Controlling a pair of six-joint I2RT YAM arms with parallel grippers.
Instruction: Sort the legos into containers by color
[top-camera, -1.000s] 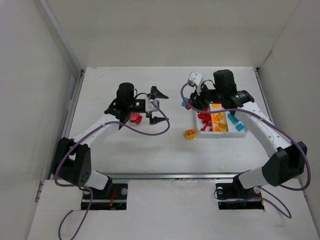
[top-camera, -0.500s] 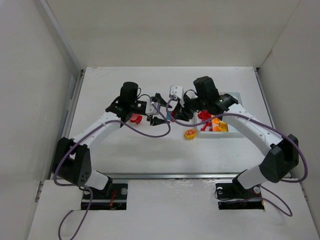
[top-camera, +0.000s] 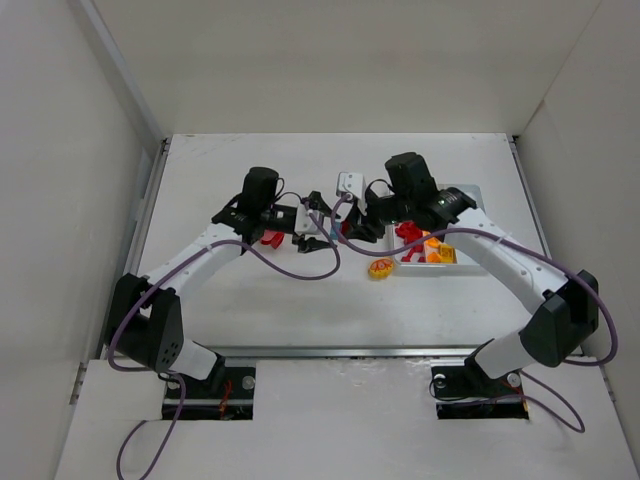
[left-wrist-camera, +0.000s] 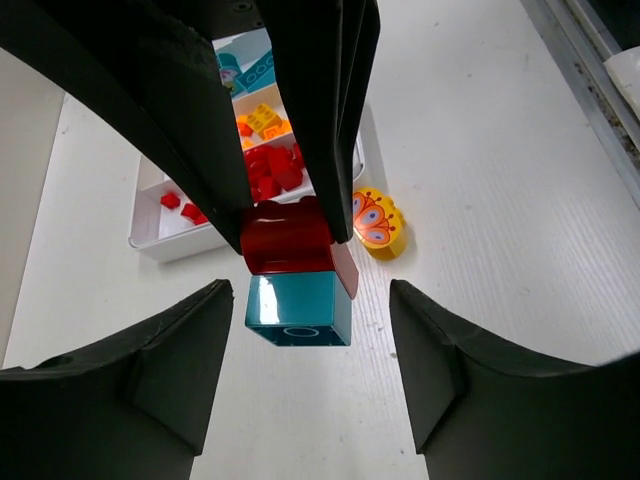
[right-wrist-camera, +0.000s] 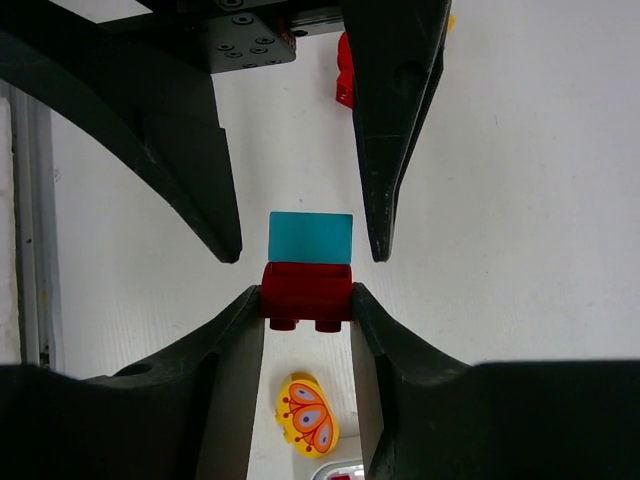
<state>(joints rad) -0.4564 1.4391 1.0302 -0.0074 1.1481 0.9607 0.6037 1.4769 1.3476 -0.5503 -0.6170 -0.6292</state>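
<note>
**Two-colour brick pair held between my two claws, ready to be split**

My right claw (right-wrist-camera: 306, 295) is clenched on a red brick (right-wrist-camera: 306, 292), one finger on each side face. A cyan brick (right-wrist-camera: 311, 237) is stuck to that red one and juts out past my fingertips. My left claw (left-wrist-camera: 310, 300) is spread wide, fingers either side of the cyan brick but not touching it; clear gaps show on both sides.

Why like this, I think: the 2 colours belong in different compartments, so the right grips the red half only, leaving the cyan half bare for the left to close on and pull off.

Long axis of the pair runs red to cyan, along the line btwn my claws. The cyan end points at my left wrist, w/ a ring mark on its end face. The red brick's studs point back at my right wrist.

The pair seems lifted off the table (top-camera: 250, 300), just left of the tray (left-wrist-camera: 150, 235), near a yellow butterfly piece (left-wrist-camera: 378, 222). The tray holds red, orange and cyan bricks, grouped by colour.
</note>
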